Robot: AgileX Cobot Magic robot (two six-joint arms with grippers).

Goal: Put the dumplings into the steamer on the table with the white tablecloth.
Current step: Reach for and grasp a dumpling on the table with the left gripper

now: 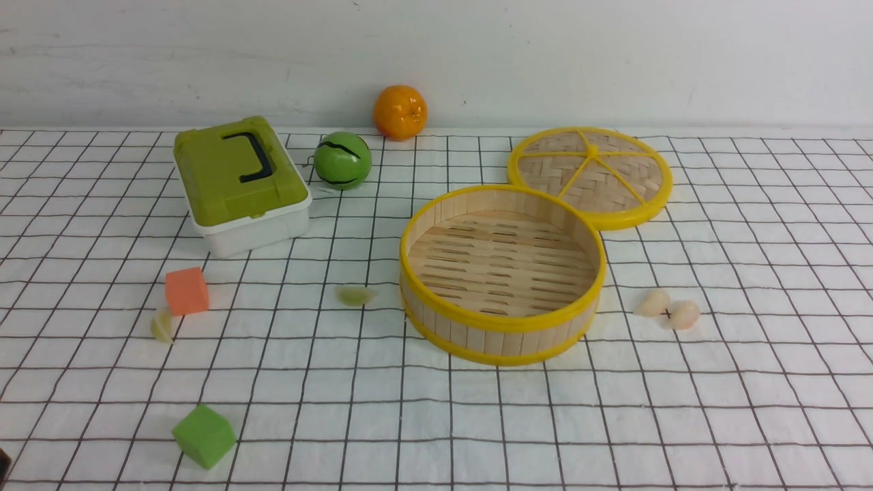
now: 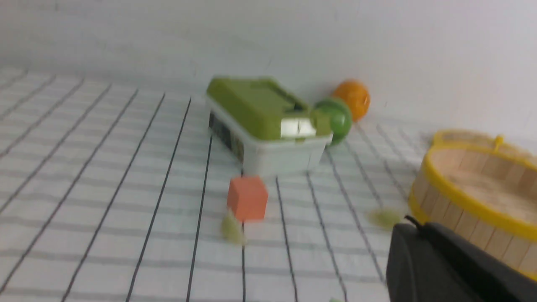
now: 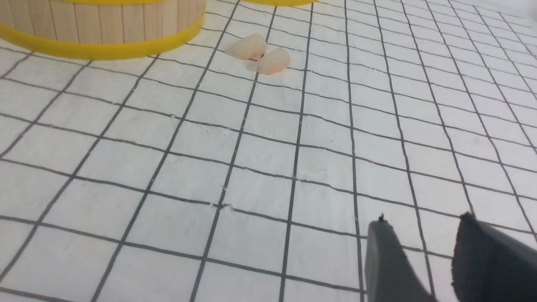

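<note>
The steamer point(image 1: 501, 326) stands empty on the table with the white tablecloth point(image 1: 614, 423). Two whitish-pink dumplings point(image 1: 653, 302) point(image 1: 684, 314) lie touching just right of it, also in the right wrist view point(image 3: 248, 47) point(image 3: 273, 61). One pale green dumpling point(image 1: 354, 295) lies left of the steamer. Another green dumpling point(image 1: 161, 326) rests against the orange cube point(image 1: 186, 290). My left gripper point(image 2: 413, 224) is shut and holds nothing, far from the steamer, at the front left. My right gripper point(image 3: 423, 222) is open over bare cloth, well short of the pink dumplings.
The flat woven lid point(image 1: 590, 174) lies against the steamer's far right side. A green-lidded white box point(image 1: 239, 181), a green ball point(image 1: 342, 160) and an orange point(image 1: 400, 112) sit at the back left. A green cube point(image 1: 204, 436) lies at the front left.
</note>
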